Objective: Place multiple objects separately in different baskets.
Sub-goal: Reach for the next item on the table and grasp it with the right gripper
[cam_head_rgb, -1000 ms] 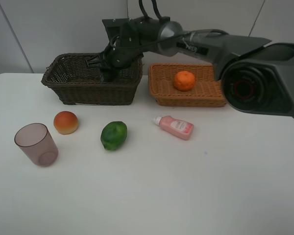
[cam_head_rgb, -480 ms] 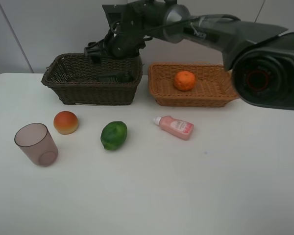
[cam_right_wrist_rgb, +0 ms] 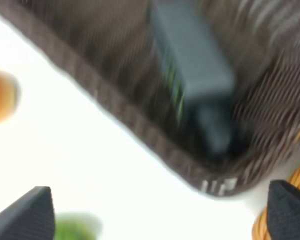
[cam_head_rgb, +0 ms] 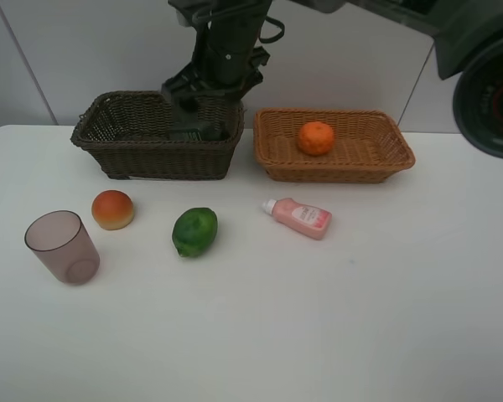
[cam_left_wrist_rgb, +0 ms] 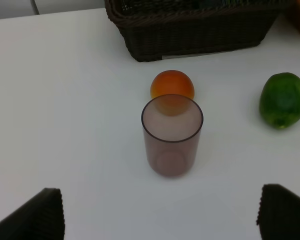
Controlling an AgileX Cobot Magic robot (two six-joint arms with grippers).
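Note:
The black bottle (cam_head_rgb: 198,131) (cam_right_wrist_rgb: 192,55) lies inside the dark brown basket (cam_head_rgb: 109,142) (cam_right_wrist_rgb: 140,131). My right gripper (cam_head_rgb: 193,94) (cam_right_wrist_rgb: 157,210) hovers just above it, open and empty. An orange (cam_head_rgb: 316,138) sits in the light tan basket (cam_head_rgb: 344,172). On the table lie the pink bottle (cam_head_rgb: 298,217), the lime (cam_head_rgb: 194,231) (cam_left_wrist_rgb: 282,99), the red-orange fruit (cam_head_rgb: 112,209) (cam_left_wrist_rgb: 172,85) and the upright purplish cup (cam_head_rgb: 62,246) (cam_left_wrist_rgb: 172,135). My left gripper (cam_left_wrist_rgb: 160,215) is open, a short way back from the cup.
Both baskets stand side by side along the back of the white table, close to the wall. The right arm (cam_head_rgb: 230,42) reaches in from the upper right over the baskets. The dark basket's front wall (cam_left_wrist_rgb: 190,35) stands behind the fruit.
My right gripper has opened, left the black bottle lying in the dark basket, and risen out of it. The left gripper has not moved.

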